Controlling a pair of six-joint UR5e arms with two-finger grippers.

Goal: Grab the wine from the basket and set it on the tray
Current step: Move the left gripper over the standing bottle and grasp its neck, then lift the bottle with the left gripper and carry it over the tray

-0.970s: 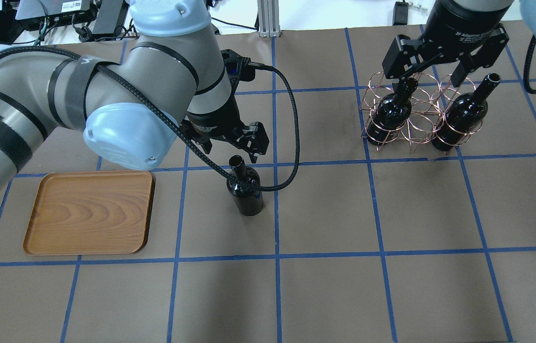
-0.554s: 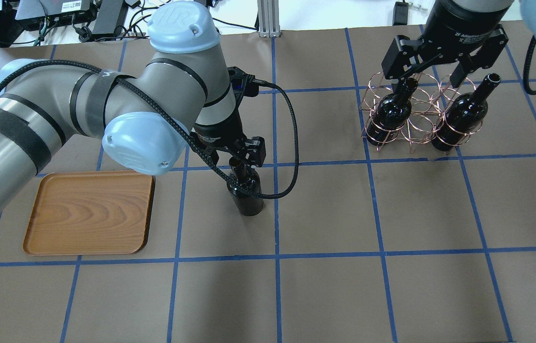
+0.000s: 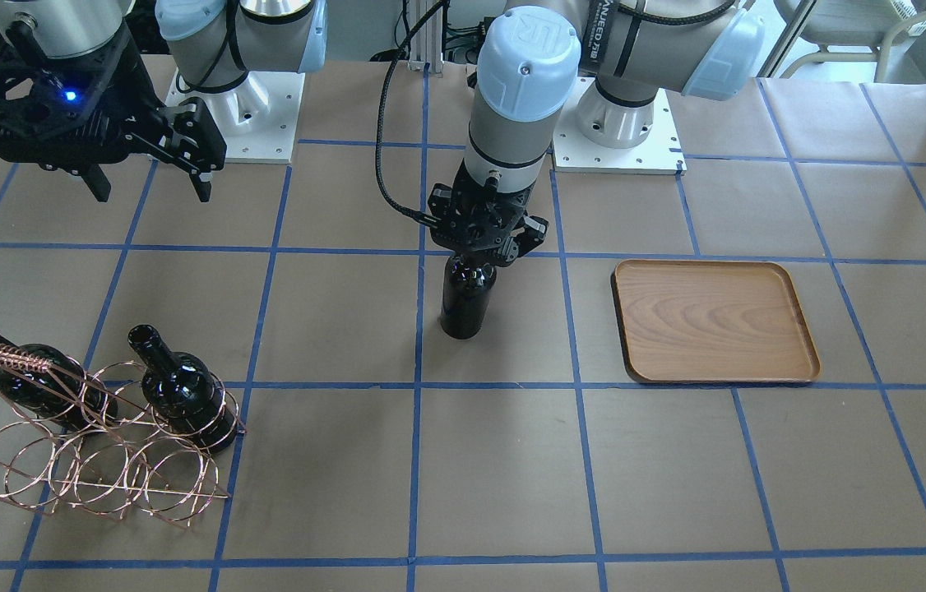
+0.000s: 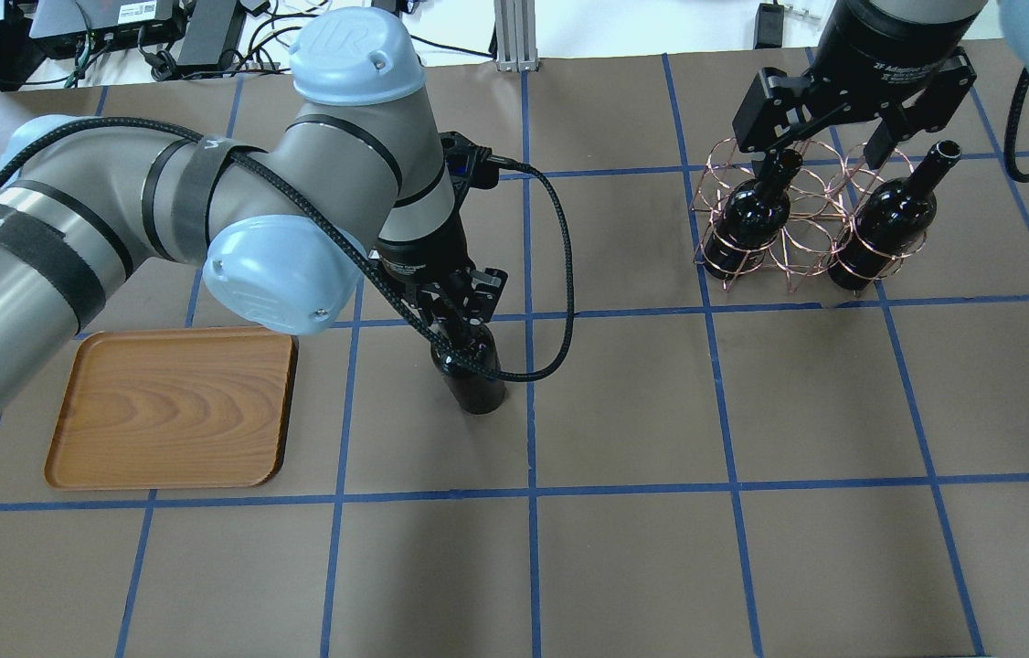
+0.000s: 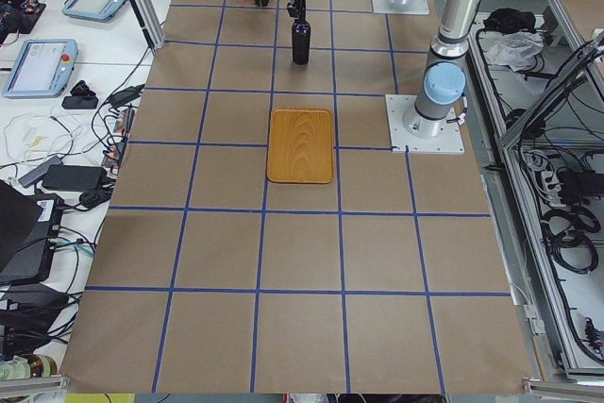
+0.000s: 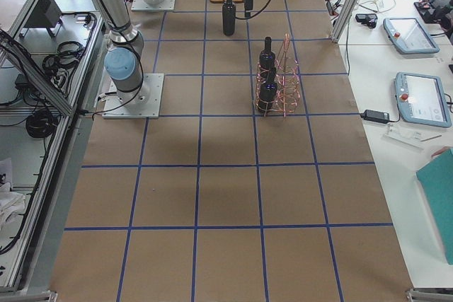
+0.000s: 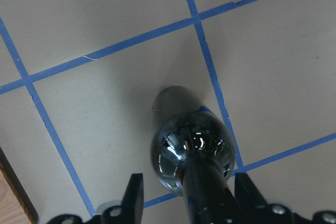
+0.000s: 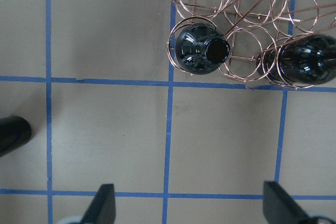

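One wine bottle [image 4: 471,370] stands upright on the table's middle, also in the front view [image 3: 463,300]. My left gripper [image 4: 455,311] is down over its neck. In the left wrist view the bottle [image 7: 191,145] rises between the fingers [image 7: 134,192] with gaps on both sides, so the gripper is open. The wooden tray [image 4: 172,407] lies bare to the bottle's left. The copper wire basket [image 4: 798,247] at the far right holds two more bottles [image 4: 752,215] [image 4: 885,224]. My right gripper [image 4: 821,151] hovers open above the basket.
The table is brown paper with a blue tape grid. Cables and devices lie beyond the far edge [image 4: 112,27]. The left arm's black cable [image 4: 560,247] loops beside the standing bottle.
My left gripper has come straight down from above the bottle's mouth to around its neck. The bottle, tray, basket and right gripper have not moved.
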